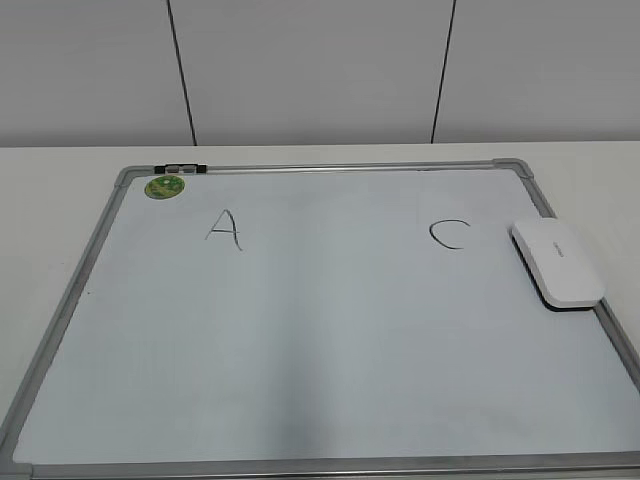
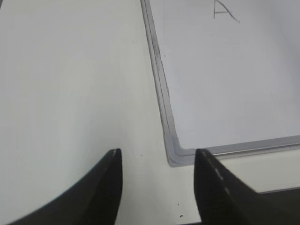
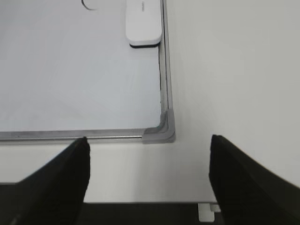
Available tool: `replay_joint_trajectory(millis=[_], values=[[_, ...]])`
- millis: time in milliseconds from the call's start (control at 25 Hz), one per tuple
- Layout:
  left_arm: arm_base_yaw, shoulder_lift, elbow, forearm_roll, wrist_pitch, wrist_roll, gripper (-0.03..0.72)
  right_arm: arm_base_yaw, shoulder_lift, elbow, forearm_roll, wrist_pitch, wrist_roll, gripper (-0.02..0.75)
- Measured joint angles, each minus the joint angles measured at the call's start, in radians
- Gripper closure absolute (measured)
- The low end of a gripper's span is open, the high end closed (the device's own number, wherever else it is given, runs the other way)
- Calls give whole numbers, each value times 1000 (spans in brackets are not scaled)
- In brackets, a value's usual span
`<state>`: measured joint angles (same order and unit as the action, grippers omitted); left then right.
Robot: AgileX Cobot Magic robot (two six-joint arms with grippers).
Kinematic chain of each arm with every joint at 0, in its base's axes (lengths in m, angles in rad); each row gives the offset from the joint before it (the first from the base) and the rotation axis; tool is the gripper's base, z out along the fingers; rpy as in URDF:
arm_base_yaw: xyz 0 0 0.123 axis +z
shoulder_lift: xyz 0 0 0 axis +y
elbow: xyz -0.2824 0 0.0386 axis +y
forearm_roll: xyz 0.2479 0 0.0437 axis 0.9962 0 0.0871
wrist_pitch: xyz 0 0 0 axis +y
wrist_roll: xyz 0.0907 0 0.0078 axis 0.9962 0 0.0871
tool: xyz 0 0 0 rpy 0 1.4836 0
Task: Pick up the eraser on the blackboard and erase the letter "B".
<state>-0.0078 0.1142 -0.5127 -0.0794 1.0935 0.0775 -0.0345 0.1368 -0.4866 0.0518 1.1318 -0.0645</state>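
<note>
The blackboard [image 1: 320, 350], a white board in a silver-grey frame, lies flat on the table. The white eraser [image 1: 557, 262] rests on its right edge, beside a black "C" [image 1: 449, 234]; it also shows in the right wrist view [image 3: 144, 23]. A black "A" [image 1: 224, 229] is at the left. No letter "B" shows between them. My left gripper [image 2: 158, 157] is open and empty over the table at the board's near left corner [image 2: 176, 152]. My right gripper [image 3: 149, 145] is open and empty just in front of the near right corner [image 3: 161, 131]. Neither gripper shows in the exterior view.
A round green sticker [image 1: 165, 186] and a small black-and-silver clip [image 1: 180, 168] sit at the board's far left corner. White table [image 1: 50, 200] surrounds the board. A grey panelled wall [image 1: 320, 70] stands behind.
</note>
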Motion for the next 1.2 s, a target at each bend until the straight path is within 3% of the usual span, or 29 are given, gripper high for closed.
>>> replay_joint_trajectory(millis=[240,1200], values=[[2,-100,0,0,4,0,337,0,-152,0,0,5,0,150],[2,-105,0,0,5,0,413,0,-152,0,0,6,0,151]])
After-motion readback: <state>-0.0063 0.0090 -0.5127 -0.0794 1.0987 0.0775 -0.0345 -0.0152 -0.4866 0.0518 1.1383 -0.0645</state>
